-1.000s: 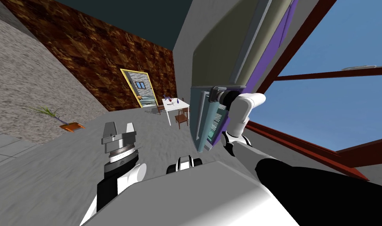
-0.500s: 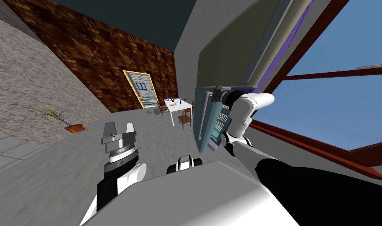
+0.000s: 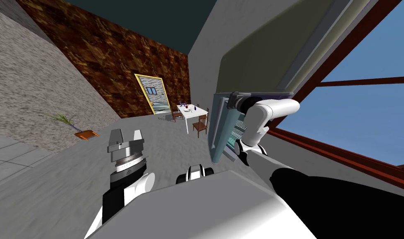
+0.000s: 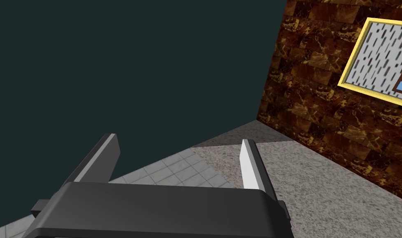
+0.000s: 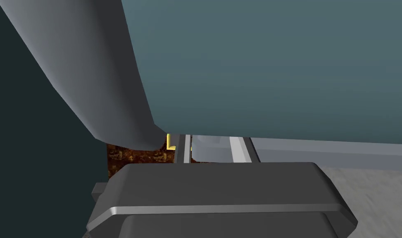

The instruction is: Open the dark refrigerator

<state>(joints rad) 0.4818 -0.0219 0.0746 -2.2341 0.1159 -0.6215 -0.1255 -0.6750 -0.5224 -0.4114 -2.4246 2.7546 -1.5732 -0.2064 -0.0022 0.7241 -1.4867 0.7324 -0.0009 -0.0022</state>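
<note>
The refrigerator rises at the right of the head view, its upper front olive-grey. Its lower door, blue-grey, stands swung out from the body, and shelves show behind it. My right gripper is shut on the door's handle at the door's top edge. In the right wrist view the fingers press a grey handle bar against the blue-grey door panel. My left gripper is held up over the floor, open and empty.
A white table with brown chairs stands beyond the door. A potted plant lies by the left wall, and a yellow-framed picture hangs on the brown wall. A red-brown window frame runs along the right.
The lower door has swung further out with my right gripper still on its handle. The whole head view has shifted, so I have moved as well. The left arm is unchanged.
</note>
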